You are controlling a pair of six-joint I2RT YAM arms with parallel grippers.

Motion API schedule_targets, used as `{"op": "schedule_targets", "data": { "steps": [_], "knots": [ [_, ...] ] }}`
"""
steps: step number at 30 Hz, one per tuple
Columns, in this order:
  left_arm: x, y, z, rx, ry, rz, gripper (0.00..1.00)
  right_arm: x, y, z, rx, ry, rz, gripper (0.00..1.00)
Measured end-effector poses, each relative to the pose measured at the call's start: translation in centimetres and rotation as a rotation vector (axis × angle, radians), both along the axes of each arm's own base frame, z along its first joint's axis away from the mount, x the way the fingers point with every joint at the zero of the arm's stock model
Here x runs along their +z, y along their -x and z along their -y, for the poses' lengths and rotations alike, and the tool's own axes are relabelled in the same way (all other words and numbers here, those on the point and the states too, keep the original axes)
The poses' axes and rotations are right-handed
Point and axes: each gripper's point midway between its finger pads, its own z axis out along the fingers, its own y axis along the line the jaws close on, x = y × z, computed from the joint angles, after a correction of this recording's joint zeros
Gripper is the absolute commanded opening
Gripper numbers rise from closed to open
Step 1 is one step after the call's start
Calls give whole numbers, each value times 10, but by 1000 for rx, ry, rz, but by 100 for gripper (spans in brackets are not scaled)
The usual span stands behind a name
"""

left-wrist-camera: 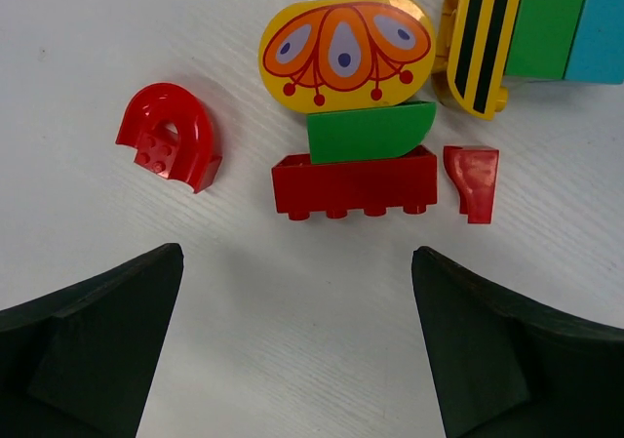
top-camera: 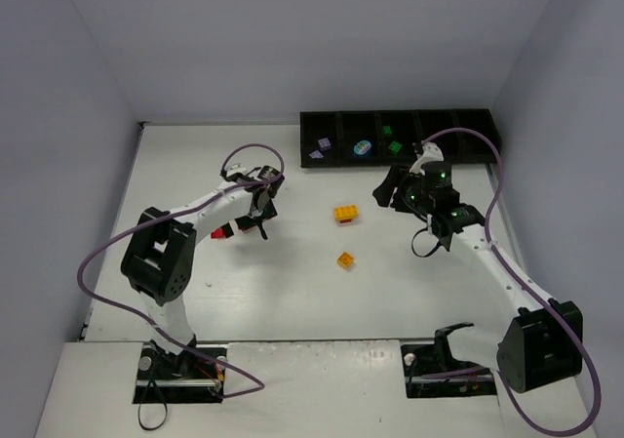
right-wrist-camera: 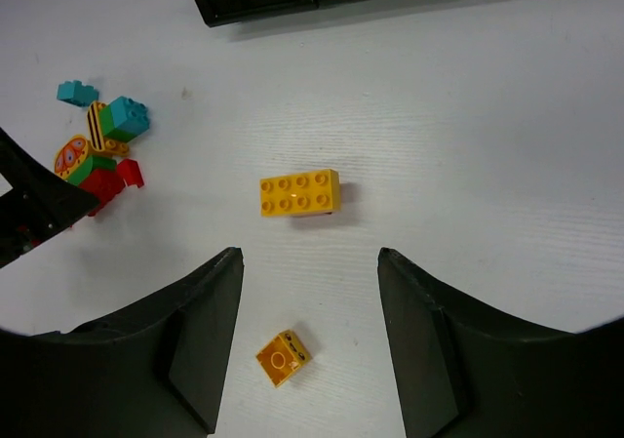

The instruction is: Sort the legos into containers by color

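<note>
Left claw [left-wrist-camera: 295, 262] spread wide, empty, near long red studded plastic brick [left-wrist-camera: 353, 186] and red arch brick [left-wrist-camera: 171, 143]. Right claw [right-wrist-camera: 310, 262] spread, empty, near yellow-orange studded plastic brick [right-wrist-camera: 299, 192]. Long black plastic tray [top-camera: 341, 163] at table's far edge

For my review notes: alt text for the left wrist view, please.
The left gripper hangs open and empty over a white table, facing a red arch at left, a long red brick, and beyond it a green piece and a flower-printed yellow oval.

White table [top-camera: 292, 297], pale lilac walls [top-camera: 292, 38], even light.
</note>
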Motion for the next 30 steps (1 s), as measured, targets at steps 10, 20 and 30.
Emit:
{"op": "schedule_targets", "data": {
  "steps": [10,20,30],
  "knots": [
    [-19,-15,2,44,-11,-15,95,-8,7,-2,23,0,-32,54],
    [-22,-26,-4,78,5,8,95,-14,11,-4,39,-1,-46,54],
    [-32,-31,-3,91,21,4,85,-16,13,-5,55,5,-47,54]
  ]
}}
